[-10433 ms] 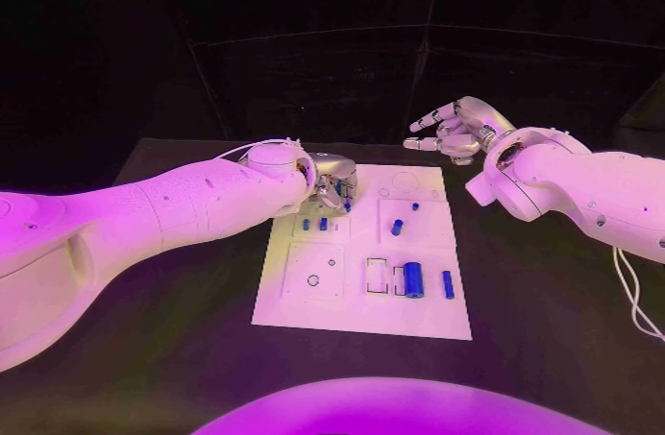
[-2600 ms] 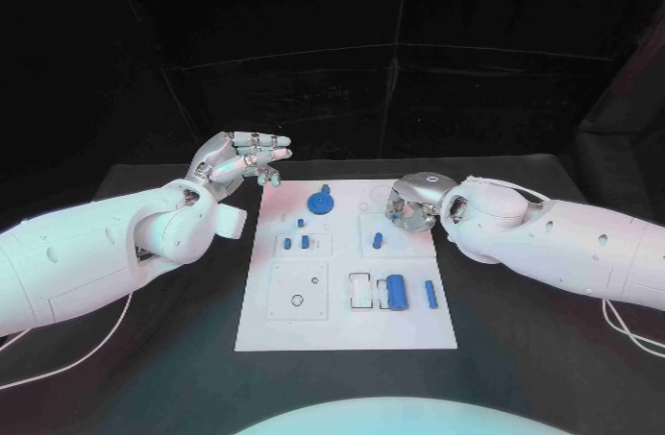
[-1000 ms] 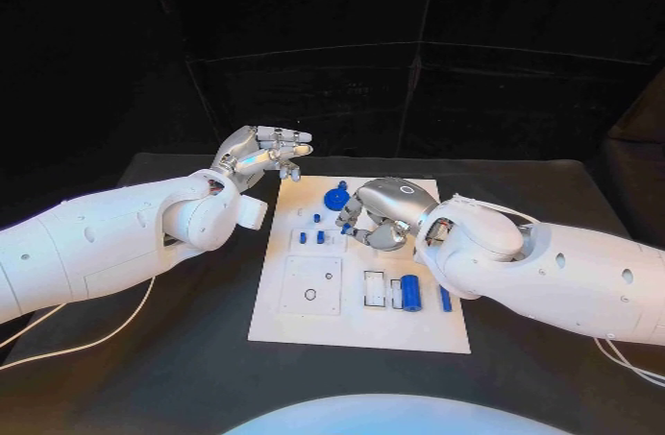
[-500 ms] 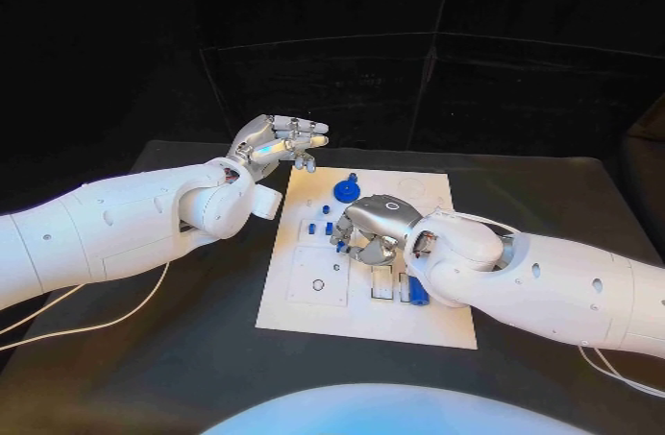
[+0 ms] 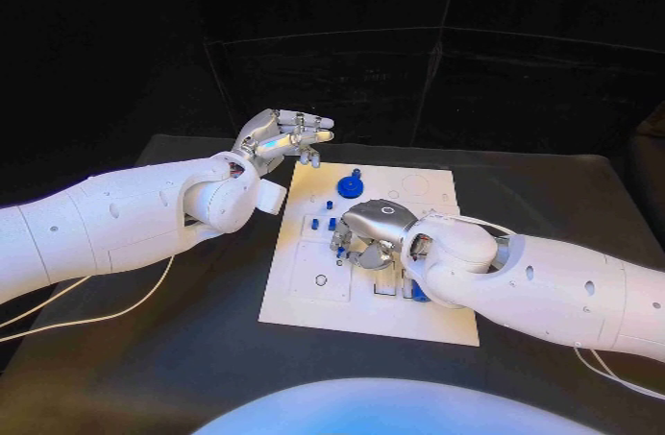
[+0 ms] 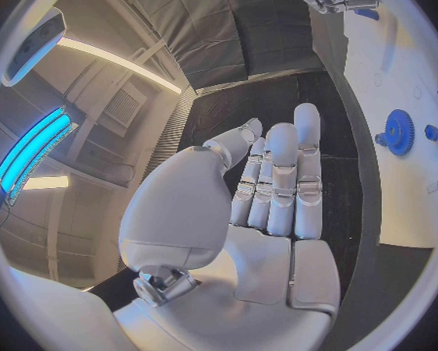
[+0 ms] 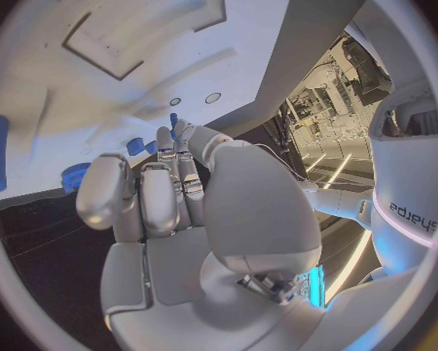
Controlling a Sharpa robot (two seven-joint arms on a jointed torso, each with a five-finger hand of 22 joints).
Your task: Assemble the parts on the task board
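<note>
Since earlier: right hand (image 5: 369, 238) shifted toward 6 o'clock over task board (image 5: 312, 301), grip unclear; small blue parts (image 5: 323, 225) at its 10 o'clock. Left hand (image 5: 282, 139) raised, released.

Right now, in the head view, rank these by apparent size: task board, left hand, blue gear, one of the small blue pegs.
1. task board
2. left hand, raised off the table, so nearness may enlarge it
3. blue gear
4. small blue peg
</note>
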